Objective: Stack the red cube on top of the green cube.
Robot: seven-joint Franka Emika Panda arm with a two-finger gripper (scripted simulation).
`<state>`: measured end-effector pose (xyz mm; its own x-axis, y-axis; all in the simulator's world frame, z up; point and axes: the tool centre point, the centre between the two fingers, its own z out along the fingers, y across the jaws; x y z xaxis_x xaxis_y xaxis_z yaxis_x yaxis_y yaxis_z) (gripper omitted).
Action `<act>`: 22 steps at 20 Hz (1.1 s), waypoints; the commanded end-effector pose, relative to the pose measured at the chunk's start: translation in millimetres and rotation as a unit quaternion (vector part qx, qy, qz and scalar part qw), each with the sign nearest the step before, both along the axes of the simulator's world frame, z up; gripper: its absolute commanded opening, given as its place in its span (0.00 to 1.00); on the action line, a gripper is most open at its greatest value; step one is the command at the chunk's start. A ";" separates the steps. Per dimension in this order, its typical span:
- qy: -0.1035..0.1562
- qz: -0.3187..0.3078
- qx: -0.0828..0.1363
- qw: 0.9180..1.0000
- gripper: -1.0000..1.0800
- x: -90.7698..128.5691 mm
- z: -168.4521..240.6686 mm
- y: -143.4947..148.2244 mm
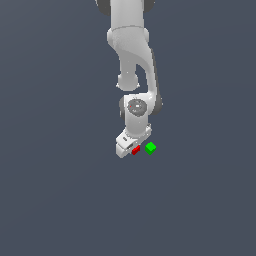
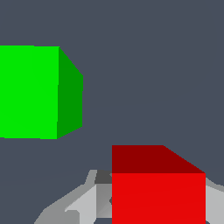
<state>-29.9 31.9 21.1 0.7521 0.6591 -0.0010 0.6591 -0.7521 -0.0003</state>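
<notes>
Just beside the green cube (image 1: 150,148), gripper (image 1: 131,150) pinches the red cube (image 1: 135,150), seemingly ready for stacking.

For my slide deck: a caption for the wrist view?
Red cube sits at the gripper, with the green cube apart beside it, unstacked.
</notes>
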 end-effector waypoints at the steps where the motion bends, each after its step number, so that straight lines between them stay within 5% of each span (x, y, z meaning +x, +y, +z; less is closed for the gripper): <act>1: 0.000 0.000 0.000 1.000 0.00 0.3 3.9 -0.2; 22: 0.000 0.000 0.000 1.000 0.00 -0.5 98.4 0.6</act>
